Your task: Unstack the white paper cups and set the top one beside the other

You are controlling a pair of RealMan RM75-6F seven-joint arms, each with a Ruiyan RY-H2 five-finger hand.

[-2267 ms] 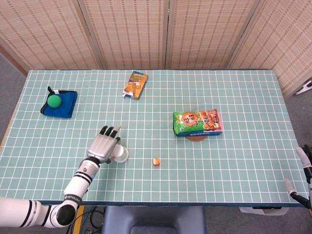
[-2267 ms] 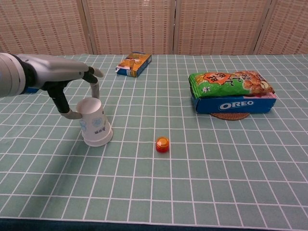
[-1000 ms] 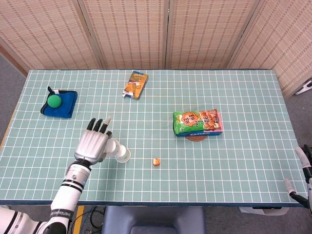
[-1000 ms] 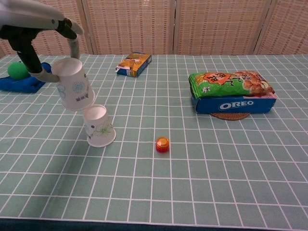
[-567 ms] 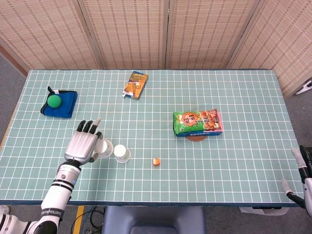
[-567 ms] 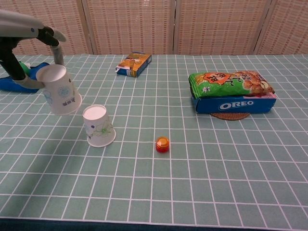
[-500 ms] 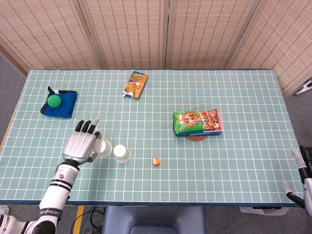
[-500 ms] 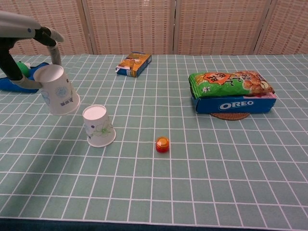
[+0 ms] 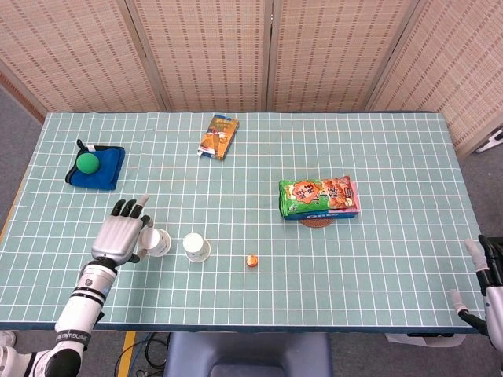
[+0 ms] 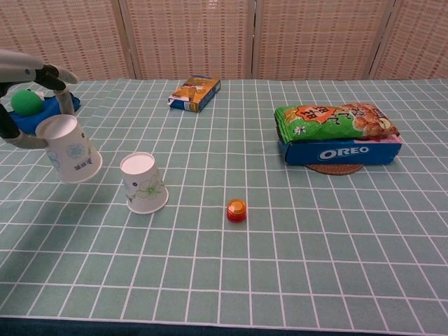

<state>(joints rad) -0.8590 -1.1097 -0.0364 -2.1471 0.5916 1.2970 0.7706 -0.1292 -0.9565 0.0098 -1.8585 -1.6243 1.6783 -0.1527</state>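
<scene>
Two white paper cups are apart, both upside down. One cup (image 9: 196, 247) (image 10: 144, 183) with a flower print stands on the table mat. My left hand (image 9: 120, 236) (image 10: 28, 91) grips the other cup (image 9: 156, 242) (image 10: 68, 157) tilted, just above the table, to the left of the standing one. My right hand (image 9: 481, 275) shows only partly at the head view's lower right edge, off the table; how its fingers stand is unclear.
A small orange bottle cap (image 9: 251, 261) (image 10: 236, 209) lies right of the cups. A green snack bag on an Oreo box (image 10: 339, 141) sits at the right. A snack box (image 10: 195, 93) lies at the back, a green ball on a blue cloth (image 9: 95, 166) at the far left.
My left hand lifted the top cup off the stack, carried it left and lowered it. The flower-print cup stayed in place on the table.
</scene>
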